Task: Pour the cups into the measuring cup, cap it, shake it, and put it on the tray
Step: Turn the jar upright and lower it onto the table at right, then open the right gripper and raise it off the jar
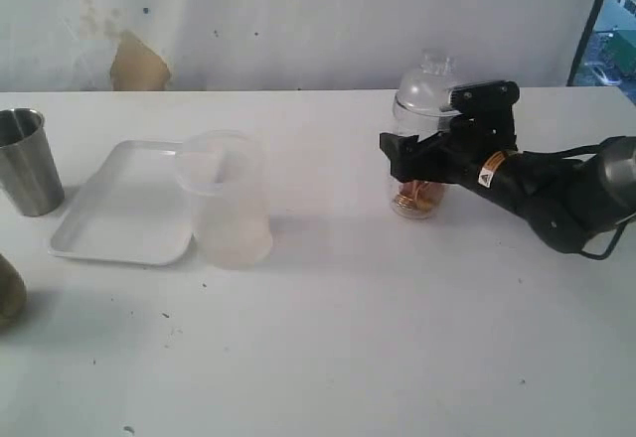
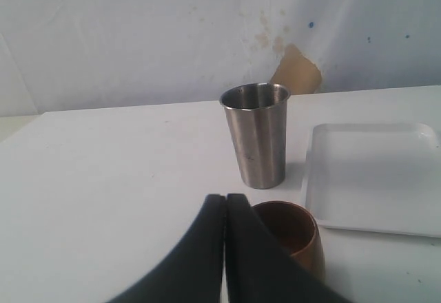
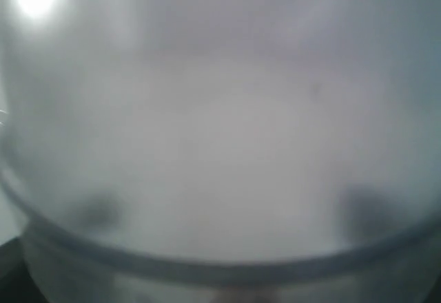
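So, the measuring cup (image 1: 417, 201) stands upright right of centre on the table (image 1: 397, 338), w/ its cap (image 1: 435, 72) on, knob up; orange-brown stuff sits at its bottom. The right gripper (image 1: 413, 163) is clamped round its mid body, jaws wide. The right wrist view is only blurred clear plastic. Well apart to the left: a frosted tub (image 1: 231, 204) at the right edge of the tray (image 1: 119, 214), then the steel tumbler (image 1: 28, 159) and the brown cup (image 1: 8, 296), cut off by the frame. The left gripper (image 2: 224, 206) has its fingers pressed together, empty, up in the air, short of the brown cup.
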`<state>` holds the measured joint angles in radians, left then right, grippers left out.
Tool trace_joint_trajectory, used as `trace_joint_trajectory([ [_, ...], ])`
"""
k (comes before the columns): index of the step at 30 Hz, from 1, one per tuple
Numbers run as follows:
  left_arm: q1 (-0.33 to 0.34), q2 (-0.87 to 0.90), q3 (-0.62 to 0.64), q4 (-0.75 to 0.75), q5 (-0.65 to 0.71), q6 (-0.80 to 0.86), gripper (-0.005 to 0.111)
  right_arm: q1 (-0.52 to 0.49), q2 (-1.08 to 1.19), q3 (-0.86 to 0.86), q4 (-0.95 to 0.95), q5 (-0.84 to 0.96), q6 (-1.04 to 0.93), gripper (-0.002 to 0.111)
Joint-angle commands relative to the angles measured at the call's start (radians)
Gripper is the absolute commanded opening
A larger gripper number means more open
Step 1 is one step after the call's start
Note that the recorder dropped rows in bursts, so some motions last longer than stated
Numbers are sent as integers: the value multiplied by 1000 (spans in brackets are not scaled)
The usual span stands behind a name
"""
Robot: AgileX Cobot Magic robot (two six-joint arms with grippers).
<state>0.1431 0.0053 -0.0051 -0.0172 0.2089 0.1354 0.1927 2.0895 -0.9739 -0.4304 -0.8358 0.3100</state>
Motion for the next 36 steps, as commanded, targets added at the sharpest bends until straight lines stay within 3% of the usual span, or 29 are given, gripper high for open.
trace_joint_trajectory([
  [1,-5,-5,5,-8,-8,0,1,-2,-6,-2,-40,-26,-53,13],
  [2,-5,-5,5,-8,-8,0,1,-2,-6,-2,-42,-26,-51,21],
  [4,-5,-5,5,-8,-8,0,1,-2,-14,-2,-43,-15,-42,46],
  [7,-5,-5,5,-8,-8,0,1,-2,-43,-2,-60,61,-54,96],
  [8,-5,-5,5,-8,-8,0,1,-2,-51,-2,-82,78,-64,100],
  [36,-5,-5,5,-8,-8,0,1,-2,-321,-2,-127,298,-7,102],
])
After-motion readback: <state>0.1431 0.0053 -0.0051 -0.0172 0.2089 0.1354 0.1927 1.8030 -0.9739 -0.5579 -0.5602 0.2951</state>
